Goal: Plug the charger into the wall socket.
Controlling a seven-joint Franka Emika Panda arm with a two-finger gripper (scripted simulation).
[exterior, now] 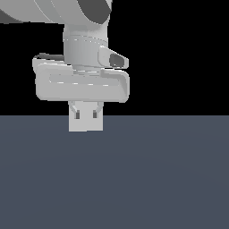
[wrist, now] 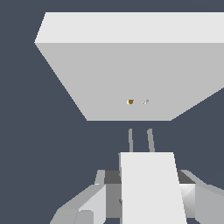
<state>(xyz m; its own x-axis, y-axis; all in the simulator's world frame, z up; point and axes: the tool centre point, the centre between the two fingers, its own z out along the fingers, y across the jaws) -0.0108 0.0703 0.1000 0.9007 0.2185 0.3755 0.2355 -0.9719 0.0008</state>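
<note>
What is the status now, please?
Gripper shut on charger. Prongs aimed at wall socket, gap remains. Nothing in between.

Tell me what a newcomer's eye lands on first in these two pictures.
In the wrist view, the wall socket fills the upper picture, a big white plate with two tiny holes near its centre. Just short of it, the charger sits clamped in the tool, its two thin prongs aimed at the plate but not yet reaching it. In the exterior view, the pale arm hangs over a bare grey floor against black.

arm [exterior: 80,18]: reaching down | gripper [exterior: 86,114]: fingers [exterior: 77,114] clamped, pointing down
</note>
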